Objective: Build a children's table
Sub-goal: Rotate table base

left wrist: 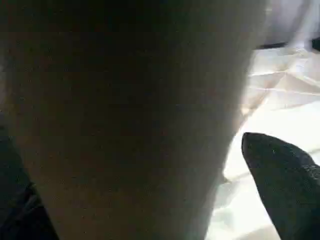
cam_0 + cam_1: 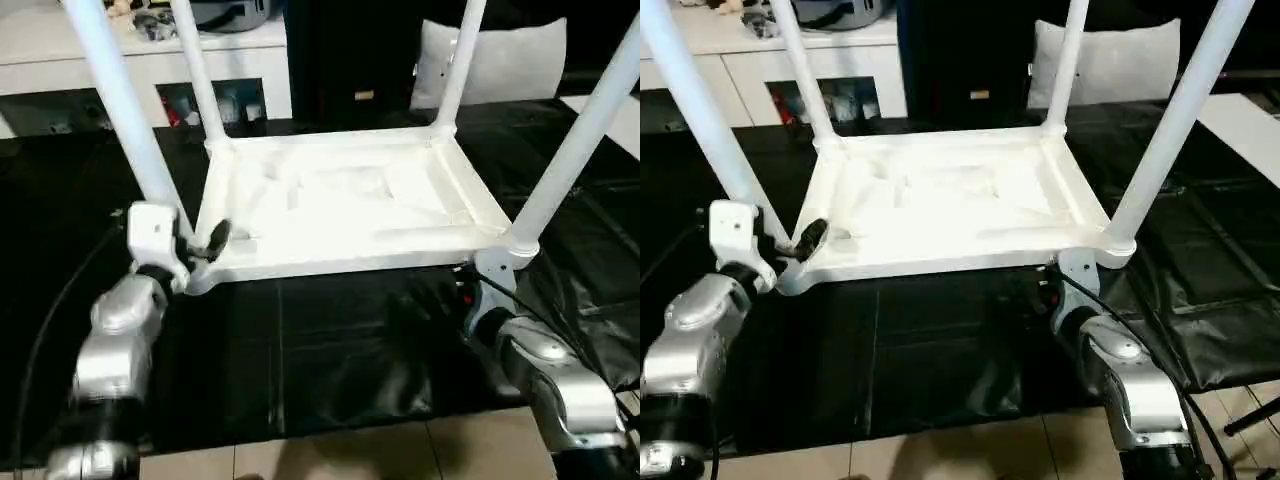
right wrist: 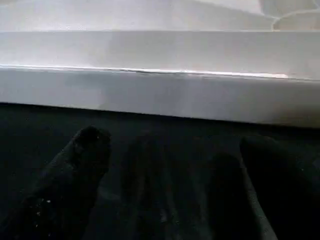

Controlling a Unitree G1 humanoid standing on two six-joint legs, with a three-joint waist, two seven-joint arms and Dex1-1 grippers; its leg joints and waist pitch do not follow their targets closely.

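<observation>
Resting upside down on a black sheet [image 2: 330, 360], the children's table [image 2: 340, 205] had all four legs standing up from its corner sockets. The right gripper [image 3: 175, 165] hovered with fingers spread wide, just short of the near edge of the table top. The left gripper [image 2: 195, 243] straddled the near left leg [image 2: 125, 110], its jaws apart around it. Beyond stood a white cabinet [image 2: 150, 60] and a grey cushion [image 2: 500, 60].

Table top [image 2: 950, 205] lies upside down at frame centre on black sheet [image 2: 940, 350], four legs [image 2: 1160, 140] upright. Left gripper [image 2: 790, 245] at lower-left corner leg.
</observation>
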